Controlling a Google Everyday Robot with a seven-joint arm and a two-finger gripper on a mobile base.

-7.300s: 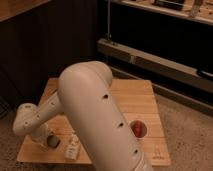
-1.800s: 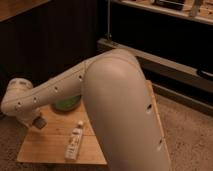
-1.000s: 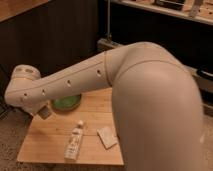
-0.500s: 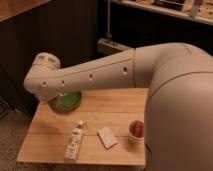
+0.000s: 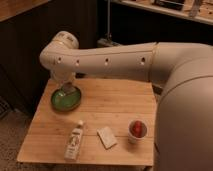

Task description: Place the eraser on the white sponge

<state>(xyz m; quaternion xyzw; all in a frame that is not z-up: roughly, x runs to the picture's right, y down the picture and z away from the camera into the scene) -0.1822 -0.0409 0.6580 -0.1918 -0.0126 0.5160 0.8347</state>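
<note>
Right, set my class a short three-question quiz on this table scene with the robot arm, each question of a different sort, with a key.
1. True or false: the white sponge lies flat on the table between the bottle and the small cup.
2. Pick one: the pincer hangs over A) the green bowl, B) the small cup, C) the bottle.
3. Fill the gap: the bottle is not upright; it lies on its ____.

Key: 1 true; 2 A; 3 side.
</note>
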